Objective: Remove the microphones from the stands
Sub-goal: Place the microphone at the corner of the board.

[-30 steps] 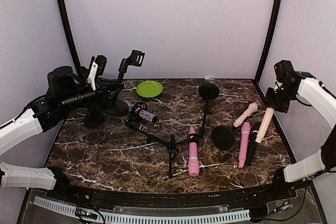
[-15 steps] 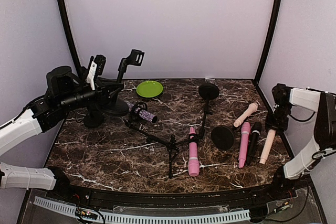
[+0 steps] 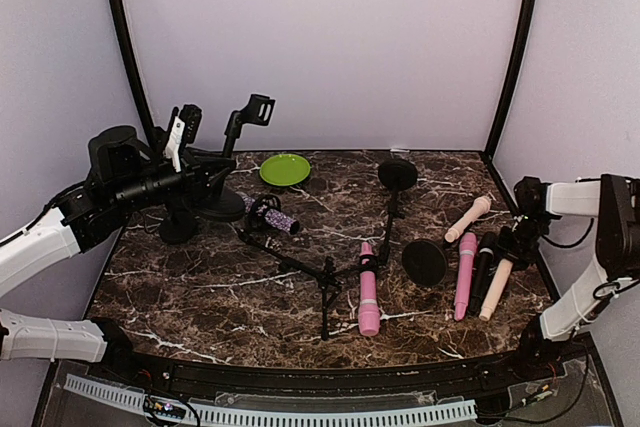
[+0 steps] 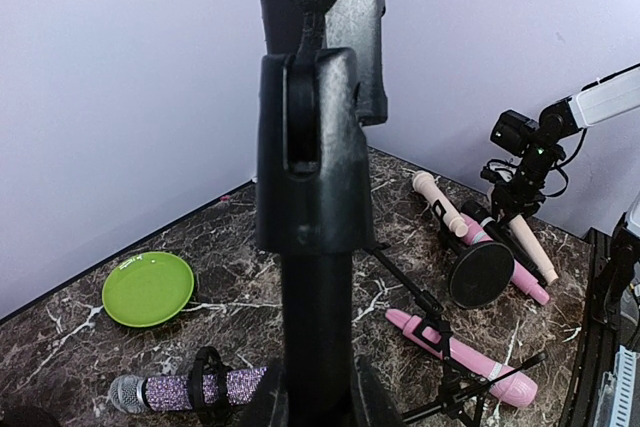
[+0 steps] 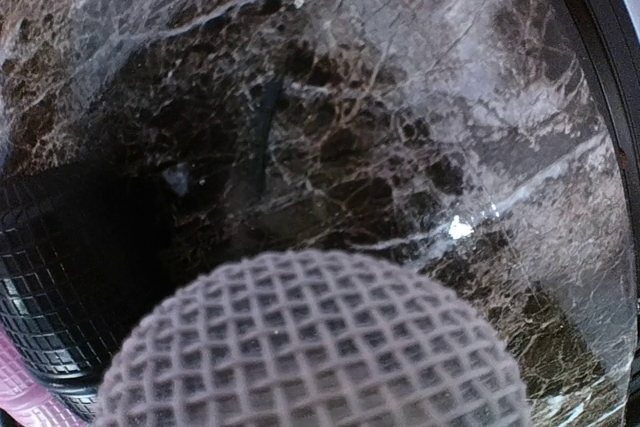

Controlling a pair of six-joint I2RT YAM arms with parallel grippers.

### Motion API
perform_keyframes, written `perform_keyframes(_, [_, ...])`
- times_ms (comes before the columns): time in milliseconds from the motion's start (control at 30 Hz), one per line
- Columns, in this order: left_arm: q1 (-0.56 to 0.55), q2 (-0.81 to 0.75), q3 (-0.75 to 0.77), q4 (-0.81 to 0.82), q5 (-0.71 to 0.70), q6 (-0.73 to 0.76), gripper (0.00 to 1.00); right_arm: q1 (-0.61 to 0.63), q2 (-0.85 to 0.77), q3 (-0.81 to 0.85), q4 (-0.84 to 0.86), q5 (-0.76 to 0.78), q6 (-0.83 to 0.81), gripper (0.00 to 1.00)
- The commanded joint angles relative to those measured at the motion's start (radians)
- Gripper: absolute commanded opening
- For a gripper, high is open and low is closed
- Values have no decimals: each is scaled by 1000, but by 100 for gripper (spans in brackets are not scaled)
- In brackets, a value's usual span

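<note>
Jaws on the right gripper [image 3: 520, 243] are pinched on a cream microphone [image 3: 497, 289]; the microphone is at the right side of the table [image 3: 200, 292]; its lower end is just beside a black microphone [image 3: 483, 269] that lies flat. I cannot tell if that end touches the table. From the right wrist, the gray mesh head of the cream microphone fills the bottom of the view, with the dark stone top under it.

Next to the black microphone lies a pink microphone [image 3: 466, 275]; another cream microphone [image 3: 468, 217] lies a bit further back. A round black disc [image 3: 425, 262] sits near them.

The left gripper [image 3: 205, 179] is far over on the left side, well apart from the held microphone; its jaws are pressed onto the pole of a black stand [image 4: 305, 247]; the stand is upright, and its clip is right in front of the left wrist camera.

A green plate [image 3: 284, 169] sits at the back of the table; a sparkly purple microphone [image 3: 272, 215] lies near the stand. A thin black tripod [image 3: 322, 277] lies flat in the middle; a long pink microphone [image 3: 368, 295] lies just beside it.
</note>
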Motion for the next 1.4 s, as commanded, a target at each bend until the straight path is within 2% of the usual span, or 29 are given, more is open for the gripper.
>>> perform_keyframes(0, [-3, -17, 25, 75, 2, -9, 0, -5, -22, -31, 112, -54, 53, 29])
perform_keyframes(367, [-2, -14, 21, 84, 5, -23, 0, -6, -86, -65, 181, -78, 88, 53])
perform_keyframes(600, [-2, -18, 19, 86, 4, -25, 0, -8, -132, -86, 194, -74, 111, 62])
perform_keyframes(933, [-3, -21, 15, 82, -18, -11, 0, -12, -219, -95, 215, -63, 142, 63])
perform_keyframes(1133, [-3, -13, -2, 88, -49, -51, 0, -14, -338, -89, 232, -57, 161, 65])
perform_keyframes(1267, [-2, -38, -49, 91, -119, -111, 0, -14, -444, -80, 262, -93, 163, 68])
perform_keyframes(1367, [-2, -71, -127, 124, -237, -137, 0, -13, -503, -79, 316, -161, 152, 70])
